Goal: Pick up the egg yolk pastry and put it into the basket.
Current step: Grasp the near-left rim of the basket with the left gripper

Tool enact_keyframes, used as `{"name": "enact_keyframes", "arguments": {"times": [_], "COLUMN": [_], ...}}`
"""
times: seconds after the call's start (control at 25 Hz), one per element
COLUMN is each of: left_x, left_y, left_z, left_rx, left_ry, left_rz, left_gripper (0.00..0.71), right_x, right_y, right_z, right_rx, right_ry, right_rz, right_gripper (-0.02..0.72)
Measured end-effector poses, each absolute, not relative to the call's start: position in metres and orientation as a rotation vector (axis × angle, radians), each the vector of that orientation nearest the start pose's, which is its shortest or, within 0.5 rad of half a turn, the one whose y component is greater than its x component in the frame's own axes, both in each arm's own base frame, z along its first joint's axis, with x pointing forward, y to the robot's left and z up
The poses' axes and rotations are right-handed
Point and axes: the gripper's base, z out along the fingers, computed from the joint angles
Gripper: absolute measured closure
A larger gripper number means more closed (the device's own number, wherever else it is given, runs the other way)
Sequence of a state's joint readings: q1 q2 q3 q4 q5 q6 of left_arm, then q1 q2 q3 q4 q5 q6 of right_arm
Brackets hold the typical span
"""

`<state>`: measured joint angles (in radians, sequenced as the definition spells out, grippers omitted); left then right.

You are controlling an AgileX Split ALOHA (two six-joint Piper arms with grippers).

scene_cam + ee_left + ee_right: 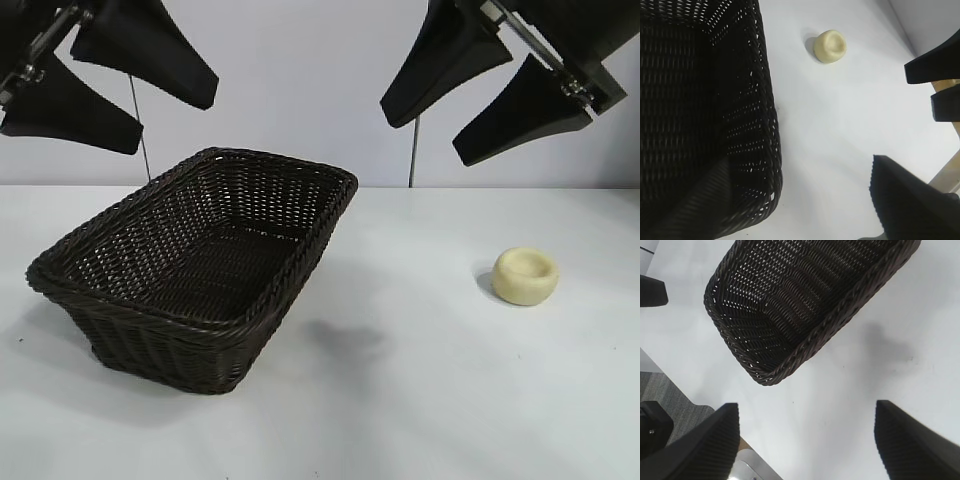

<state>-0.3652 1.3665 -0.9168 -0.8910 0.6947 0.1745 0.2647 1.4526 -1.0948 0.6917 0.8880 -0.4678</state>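
Note:
The egg yolk pastry (525,275), a small pale yellow puck with a dimple, lies alone on the white table at the right. It also shows in the left wrist view (830,46). It is out of the right wrist view. The dark brown wicker basket (160,340) stands at the left-centre and is empty; it shows in both wrist views (755,125) (755,335). My left gripper (175,115) hangs open high above the basket's left end. My right gripper (425,135) hangs open high between the basket and the pastry, empty (807,440).
The white table (400,400) runs to a grey wall at the back. The right wrist view shows the table's edge, with grey floor (670,390) beyond it. The right gripper's fingers (935,75) show in the left wrist view.

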Motion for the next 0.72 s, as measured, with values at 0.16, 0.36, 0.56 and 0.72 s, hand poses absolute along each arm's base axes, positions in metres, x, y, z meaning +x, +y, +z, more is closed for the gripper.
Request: {"name": "enact_keyframes", "arguments": {"times": [0.16, 0.36, 0.56, 0.72], "left_x": [0.234, 0.229, 0.215, 0.216], "left_y": [-0.136, -0.136, -0.145, -0.139], "left_z": [0.273, 0.266, 0.249, 0.235], "left_rx": [-0.275, -0.481, -0.650, -0.860], "left_ry": [2.703, 2.781, 2.822, 2.749], "left_rz": [-1.016, -0.908, -0.830, -0.795], "left_gripper": [0.149, 0.149, 0.149, 0.149], "right_x": [0.271, 0.271, 0.271, 0.271], "right_y": [0.120, 0.120, 0.120, 0.120], "right_z": [0.294, 0.294, 0.294, 0.294], "right_rx": [-0.510, -0.511, -0.511, -0.511], "right_ry": [2.529, 2.529, 2.529, 2.529], "right_rz": [0.774, 0.773, 0.773, 0.773], "right_gripper": [0.163, 0.163, 0.163, 0.163]}}
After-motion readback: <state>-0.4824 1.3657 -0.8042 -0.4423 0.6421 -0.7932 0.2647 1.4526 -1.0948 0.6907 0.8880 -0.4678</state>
